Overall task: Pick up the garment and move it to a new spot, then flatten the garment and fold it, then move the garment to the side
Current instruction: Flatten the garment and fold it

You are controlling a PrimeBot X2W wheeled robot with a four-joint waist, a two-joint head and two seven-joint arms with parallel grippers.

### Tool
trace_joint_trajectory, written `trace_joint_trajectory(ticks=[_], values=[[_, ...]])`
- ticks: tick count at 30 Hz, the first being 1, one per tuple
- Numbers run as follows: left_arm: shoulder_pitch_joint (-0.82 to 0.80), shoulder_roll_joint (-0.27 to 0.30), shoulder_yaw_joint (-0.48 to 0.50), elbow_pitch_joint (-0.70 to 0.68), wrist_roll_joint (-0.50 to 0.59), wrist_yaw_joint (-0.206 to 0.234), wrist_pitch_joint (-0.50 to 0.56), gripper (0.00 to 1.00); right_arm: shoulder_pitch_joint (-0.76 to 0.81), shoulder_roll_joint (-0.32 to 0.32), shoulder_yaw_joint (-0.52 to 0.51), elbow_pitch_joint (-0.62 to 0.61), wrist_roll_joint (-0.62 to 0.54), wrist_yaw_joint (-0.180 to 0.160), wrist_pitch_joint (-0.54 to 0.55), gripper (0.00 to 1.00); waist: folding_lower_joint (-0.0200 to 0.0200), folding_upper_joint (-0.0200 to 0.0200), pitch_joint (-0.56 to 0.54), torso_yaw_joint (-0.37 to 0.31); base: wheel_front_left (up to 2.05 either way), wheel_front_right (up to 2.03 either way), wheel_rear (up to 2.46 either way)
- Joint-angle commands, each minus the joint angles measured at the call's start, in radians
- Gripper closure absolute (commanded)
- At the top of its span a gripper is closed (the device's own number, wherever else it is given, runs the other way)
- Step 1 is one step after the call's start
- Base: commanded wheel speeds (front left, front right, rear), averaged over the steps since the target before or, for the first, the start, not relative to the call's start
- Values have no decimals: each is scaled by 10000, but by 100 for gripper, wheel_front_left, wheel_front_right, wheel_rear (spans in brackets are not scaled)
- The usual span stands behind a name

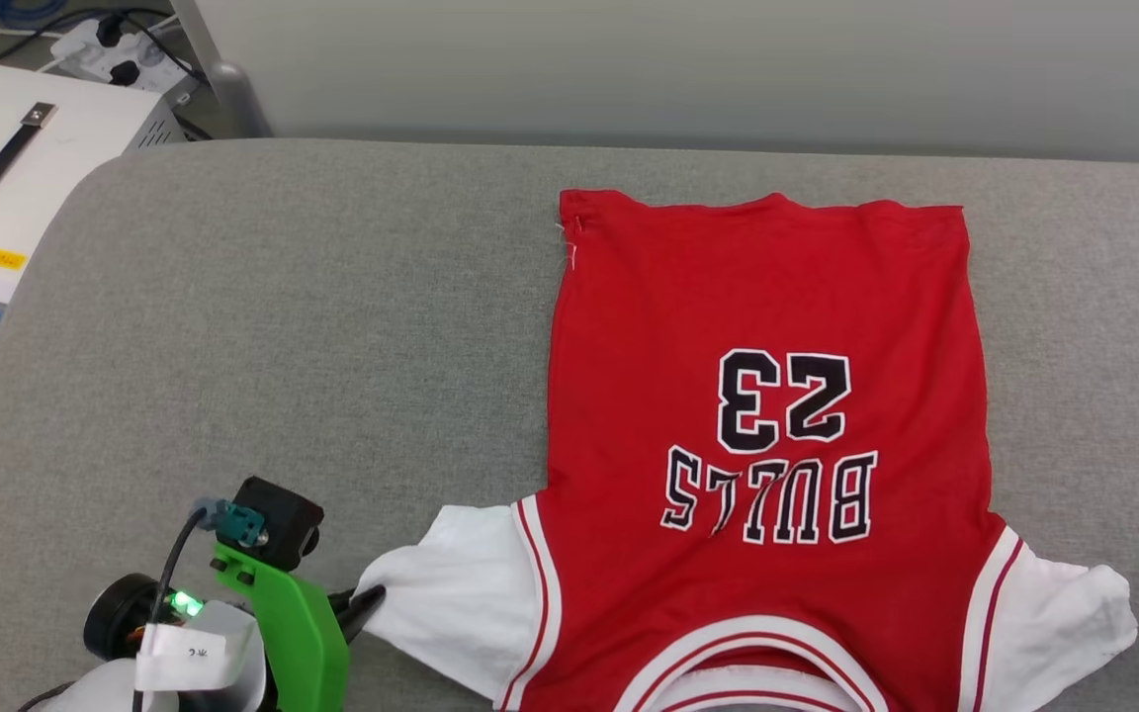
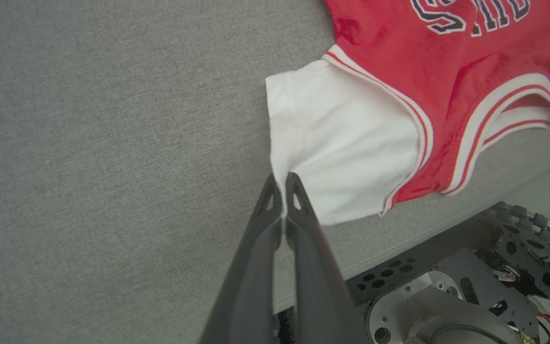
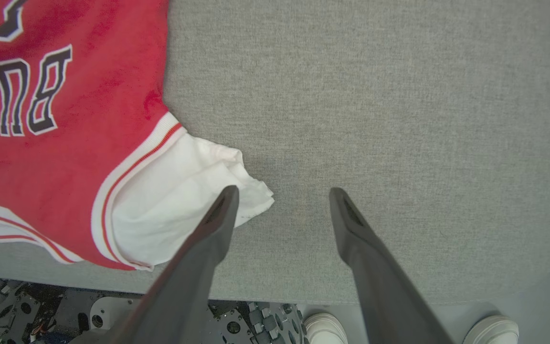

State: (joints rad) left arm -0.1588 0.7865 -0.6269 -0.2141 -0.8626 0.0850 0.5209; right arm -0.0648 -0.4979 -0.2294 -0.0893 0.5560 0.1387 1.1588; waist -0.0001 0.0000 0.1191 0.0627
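One garment (image 1: 762,326), flat; left tool (image 2: 280,180) pinching one white sleeve (image 2: 337,153); right tool (image 3: 283,192) spread.

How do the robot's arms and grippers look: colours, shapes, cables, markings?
The left gripper and right gripper each have two long, dark grey, tapering fingers with a cut-out near the tip. On the left wrist sit a green bracket, a black box, a black cable, a lit green lamp and a white handwritten label.

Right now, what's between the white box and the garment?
Bare grey cushion lies between the white box and the garment, seen in the head view.
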Motion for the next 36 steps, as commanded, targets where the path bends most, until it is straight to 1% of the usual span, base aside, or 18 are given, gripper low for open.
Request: trace_joint_trajectory(ticks=[1,4,8,12,16,22,23,24,28,32,36], values=[[68,36,43,-324,-71,121,109,100,-435,29,-58,-237,130,-80,81,0,1,0,417,175,0,0,0],[62,110,46,-1122,-67,340,338,100,-1209,39,-62,-560,162,-80,237,0,1,0,896,363,0,0,0],[-51,223,95,-2062,84,597,534,100,-2449,-32,90,-592,38,-80,410,0,1,0,1648,689,0,0,0],[-203,306,72,-2800,368,763,669,100,-3740,-100,307,-229,-269,-80,607,0,1,0,2400,1083,0,0,0],[-380,255,-46,-3385,657,845,771,100,-5025,-282,498,441,-617,-80,707,0,1,0,3121,1499,0,0,0],[-695,100,-224,-3947,1062,830,815,100,-6778,-520,566,1707,-1142,-80,808,0,1,0,4029,2099,0,0,0],[-833,-2,-307,-4080,1235,803,792,100,-7394,-690,591,2270,-1369,-80,996,0,1,0,4356,2363,0,0,0],[-866,-31,-343,-4135,1292,787,780,100,-7622,-797,619,2431,-1473,-80,1026,0,1,0,4500,2464,0,0,0],[-947,-170,-437,-4231,1370,719,695,100,-8359,-1104,793,3125,-1686,-80,967,0,1,0,4855,2733,0,0,0],[-1037,-298,-511,-4165,1457,642,583,100,-8901,-1164,951,3750,-1909,-80,888,0,1,0,5055,2897,0,0,0],[-1094,-422,-564,-4088,1461,580,493,100,-9071,-1239,1202,4218,-2055,-80,854,0,1,0,5191,2988,0,0,0]])
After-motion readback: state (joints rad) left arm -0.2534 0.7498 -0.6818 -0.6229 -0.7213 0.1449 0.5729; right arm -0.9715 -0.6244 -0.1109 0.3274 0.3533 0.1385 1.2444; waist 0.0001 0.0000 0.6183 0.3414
